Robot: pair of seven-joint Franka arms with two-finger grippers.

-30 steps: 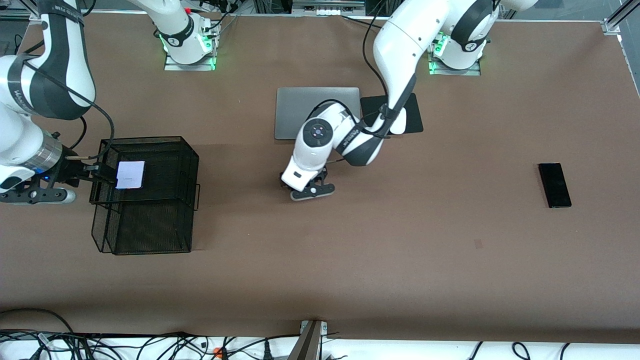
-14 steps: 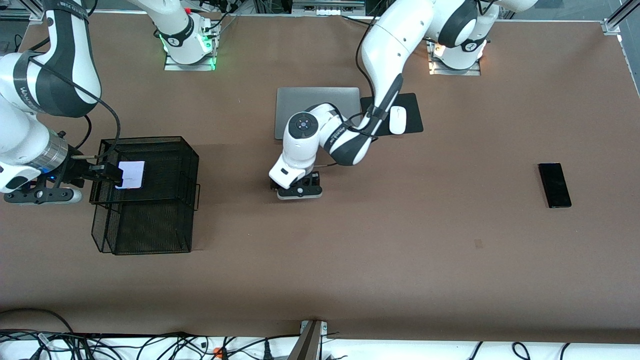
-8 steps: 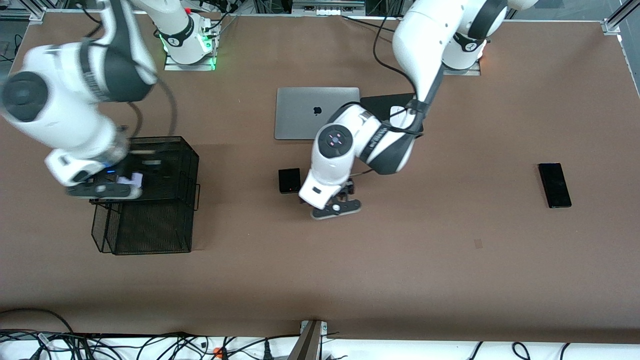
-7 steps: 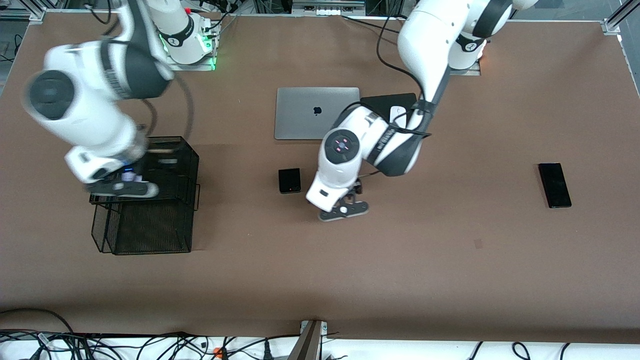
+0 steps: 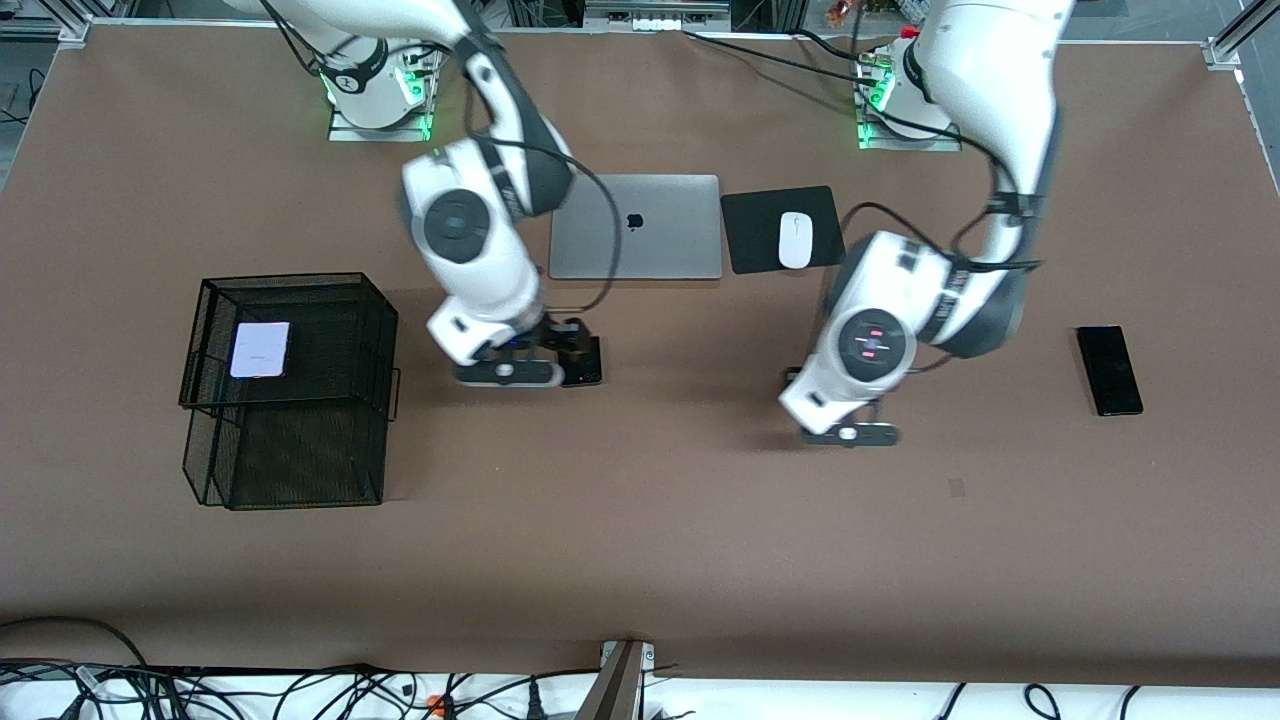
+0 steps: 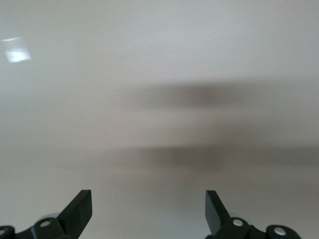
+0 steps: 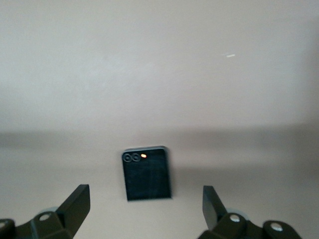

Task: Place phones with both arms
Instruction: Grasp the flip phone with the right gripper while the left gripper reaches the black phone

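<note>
A small squarish black phone (image 5: 588, 368) (image 7: 146, 174) lies on the table nearer the front camera than the laptop. My right gripper (image 5: 563, 352) (image 7: 144, 191) hangs open just over it, fingers spread wider than the phone and not touching it. The pale-lilac phone (image 5: 260, 350) rests on top of the black mesh basket (image 5: 300, 282). The long slim black phone (image 5: 1110, 370) lies toward the left arm's end of the table. Between the two black phones, my left gripper (image 5: 838, 422) (image 6: 148, 196) hangs open over bare table and holds nothing.
A shut silver laptop (image 5: 635, 225) lies between the arms' bases, beside a black mouse pad (image 5: 755, 235) with a white mouse (image 5: 795, 240) on it. Cables run along the table's near edge.
The right arm has swung from the basket over to the small black phone, leaving the lilac phone on the basket. The left arm has moved away from that black phone toward the long slab.
</note>
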